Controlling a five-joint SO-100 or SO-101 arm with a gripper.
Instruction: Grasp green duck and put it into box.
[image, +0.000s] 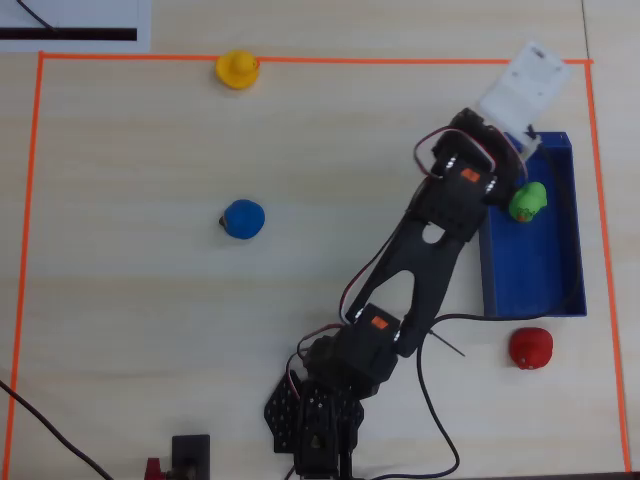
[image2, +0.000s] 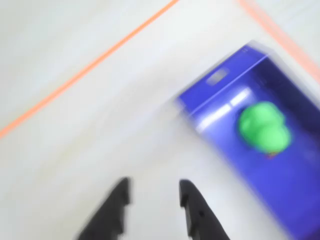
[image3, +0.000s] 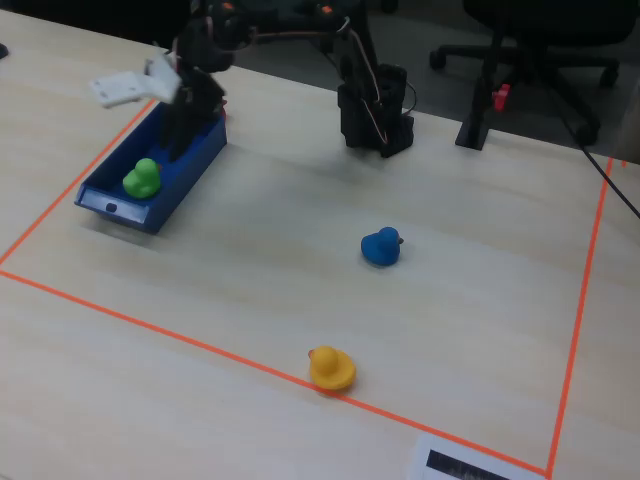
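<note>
Fingers (image2: 152, 192) show as two black prongs at the bottom of my wrist view, parted by a narrow gap with nothing between them, hanging over bare table (image2: 75, 140). That picture is badly blurred, so I can't read fine detail.

I see the duck (image: 527, 201) lying inside the box (image: 545, 275), in the upper part of it in the overhead view, about midway across its width. In my fixed view the same duck (image3: 142, 178) sits toward the near end of the box (image3: 195, 160). In the wrist view the duck (image2: 264, 127) is a green blob up and to the right of the fingers, inside the blue box (image2: 280, 190), well apart from both prongs.

From overhead, the arm stretches from its base at the bottom up and to the right, and its head overlaps the box's top left corner. A white piece (image: 527, 82) sticks out beyond the head, over the orange tape (image: 130, 58) that frames the table (image: 150, 330).

Elsewhere I count a blue duck (image: 243, 218) near the middle left, a yellow duck (image: 238, 69) on the top tape line, and a red duck (image: 530, 347) just below the box, all outside it.
</note>
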